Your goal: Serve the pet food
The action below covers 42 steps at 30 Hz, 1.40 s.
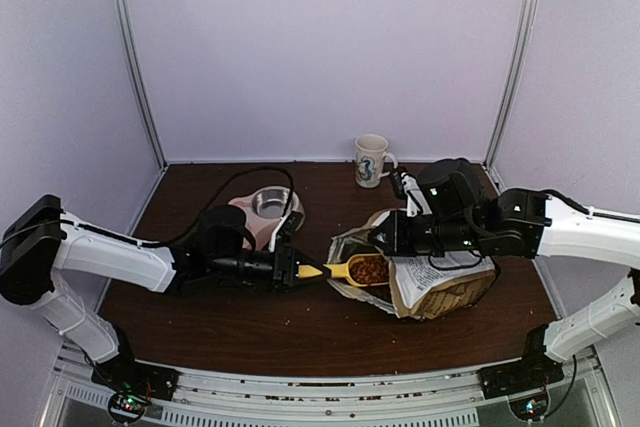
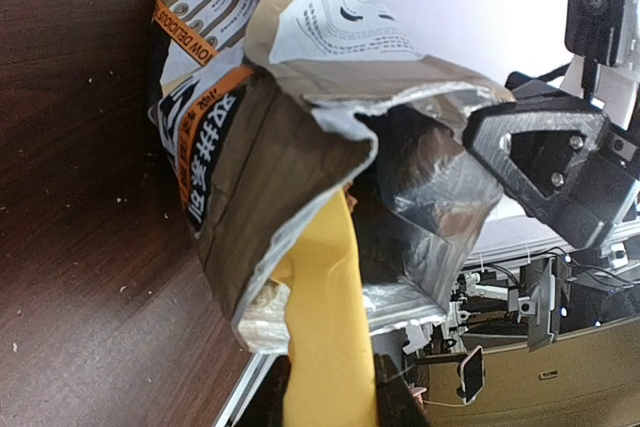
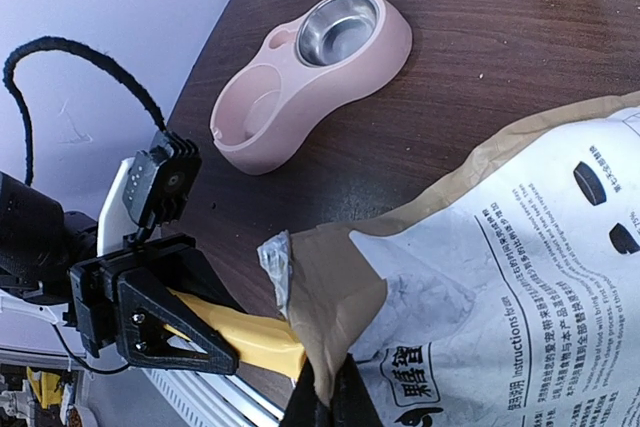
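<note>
My left gripper (image 1: pixel 303 270) is clamped on the handle of the yellow scoop (image 1: pixel 345 271). The scoop's bowl, heaped with pet food (image 1: pixel 369 269), sits at the torn mouth of the bag (image 1: pixel 445 287). My right gripper (image 3: pixel 325 399) pinches the bag's edge. Below is a dark wooden table (image 1: pixel 330 332), with a pink feeder (image 1: pixel 262 215) and a mug (image 1: pixel 372 160) farther back and pale walls (image 1: pixel 320 47) around.

scoop (image 2: pixel 325 327): I see its yellow handle entering the bag's mouth
bag (image 2: pixel 260 147): torn open, foil-lined
right gripper (image 2: pixel 480 132): at the foil rim
</note>
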### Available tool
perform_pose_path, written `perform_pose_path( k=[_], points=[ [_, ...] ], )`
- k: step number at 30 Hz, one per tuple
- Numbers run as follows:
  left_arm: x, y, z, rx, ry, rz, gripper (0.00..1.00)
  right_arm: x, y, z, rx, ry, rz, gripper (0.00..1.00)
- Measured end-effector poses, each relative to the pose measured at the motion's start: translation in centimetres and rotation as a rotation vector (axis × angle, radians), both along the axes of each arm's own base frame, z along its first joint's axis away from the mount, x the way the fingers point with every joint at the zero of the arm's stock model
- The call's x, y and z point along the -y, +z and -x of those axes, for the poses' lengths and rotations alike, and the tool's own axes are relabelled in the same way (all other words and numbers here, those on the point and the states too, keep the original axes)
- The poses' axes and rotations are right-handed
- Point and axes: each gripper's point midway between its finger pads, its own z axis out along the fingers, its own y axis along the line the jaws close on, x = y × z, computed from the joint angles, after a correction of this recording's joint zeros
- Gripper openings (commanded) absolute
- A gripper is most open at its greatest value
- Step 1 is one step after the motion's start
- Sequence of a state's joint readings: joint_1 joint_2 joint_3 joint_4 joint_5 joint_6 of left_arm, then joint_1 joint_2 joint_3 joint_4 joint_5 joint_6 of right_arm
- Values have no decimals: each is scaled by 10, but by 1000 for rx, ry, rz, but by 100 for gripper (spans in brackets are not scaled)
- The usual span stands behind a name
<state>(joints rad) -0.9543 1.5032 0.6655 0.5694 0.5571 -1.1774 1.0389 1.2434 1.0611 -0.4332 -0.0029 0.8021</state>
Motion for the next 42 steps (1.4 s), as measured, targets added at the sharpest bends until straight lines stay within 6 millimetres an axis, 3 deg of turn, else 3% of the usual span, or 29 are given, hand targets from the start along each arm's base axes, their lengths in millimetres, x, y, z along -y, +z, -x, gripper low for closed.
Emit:
perform_pose_path(
  k=[8, 28, 42],
  points=[
    [-21, 16, 3, -21, 36, 30, 1, 11, 10, -4, 8, -36, -31, 0],
    [-42, 56, 15, -84, 29, 124, 1, 28, 21, -11, 27, -102, -70, 0],
    [-49, 59, 16, -99, 41, 133, 1, 32, 22, -14, 30, -133, -96, 0]
  ],
)
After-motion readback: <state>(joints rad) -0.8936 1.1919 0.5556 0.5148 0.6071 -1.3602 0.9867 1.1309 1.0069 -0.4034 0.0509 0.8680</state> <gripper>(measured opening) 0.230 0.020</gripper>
